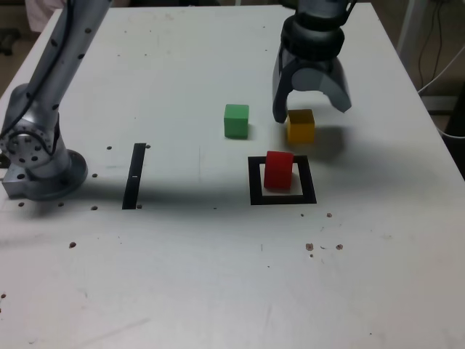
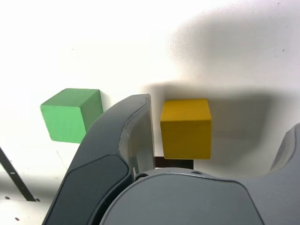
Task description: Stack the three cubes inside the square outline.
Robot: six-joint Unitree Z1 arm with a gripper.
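Straddling the yellow cube point(image 1: 301, 126), the claw point(image 1: 312, 102) hung wide apart, presumably to grip it next; the red cube point(image 1: 278, 171) sat within the square outline point(image 1: 308, 179) as base, the green cube point(image 1: 236, 121) close by, behind and to the left of it.

My arm point(image 1: 67, 58) is pale grey, with a dark cable point(image 1: 57, 62) along it and small dark screws dotting the sides. My round base point(image 1: 64, 178) is grey too. My gripper point(image 1: 312, 91) is grey, joined to a black wrist point(image 1: 314, 36). Up close, its curved fingers point(image 2: 101, 154) are dark grey with thin seam lines, the inner faces apparently paler, though glare makes that hard to judge.
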